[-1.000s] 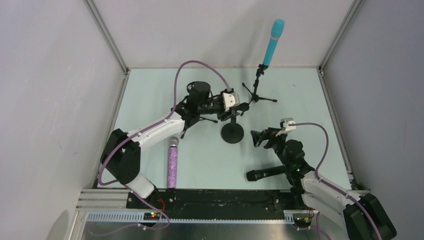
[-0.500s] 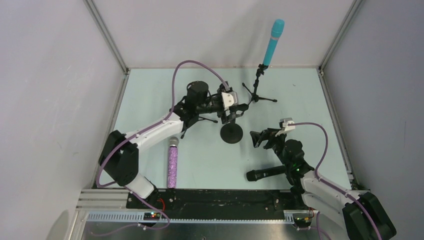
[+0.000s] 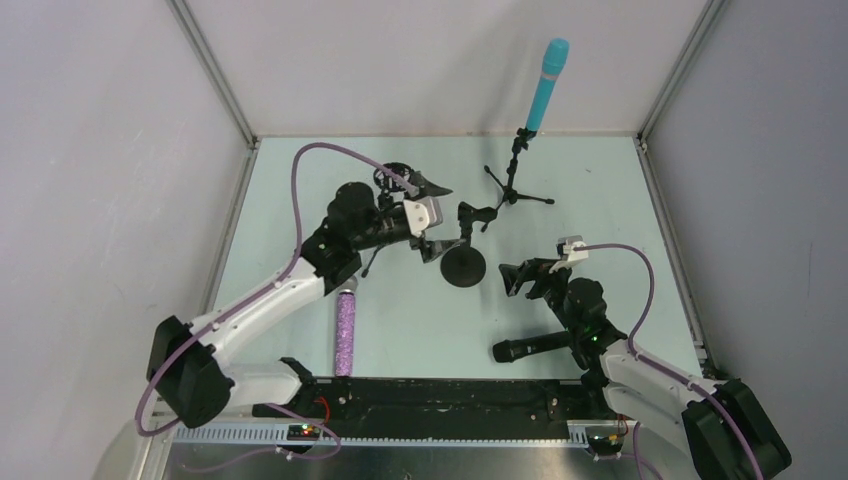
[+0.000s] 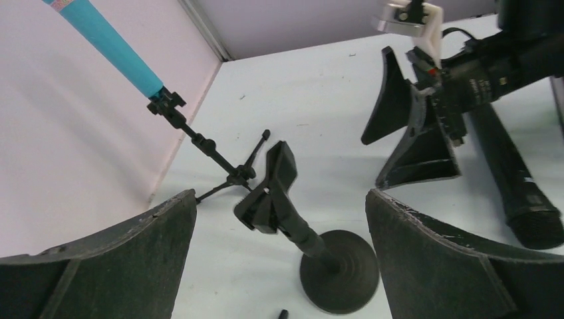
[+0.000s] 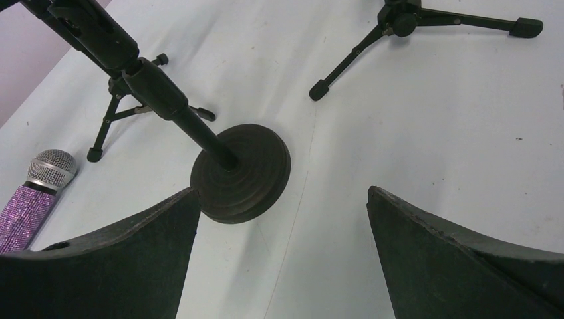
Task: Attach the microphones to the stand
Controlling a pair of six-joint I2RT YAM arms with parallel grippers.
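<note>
Your left pincer [image 3: 438, 222], jaws apart and empty, sits nearest the round-base stand; the purple microphone [image 3: 346, 330] lies at its seven o'clock, long axis running twelve to six.

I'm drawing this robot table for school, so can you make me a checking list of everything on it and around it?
Surface: pale green tabletop.
Job's things: cyan microphone clipped on the far tripod stand; purple glitter microphone and black microphone lying flat; round-base stand, clip empty; small tripod stand.
Clutter: nothing seen.
Grippers: left gripper open, empty; right gripper open, empty.
Cables: purple cable looping off each arm.
Surroundings: plain walls, metal frame.
</note>
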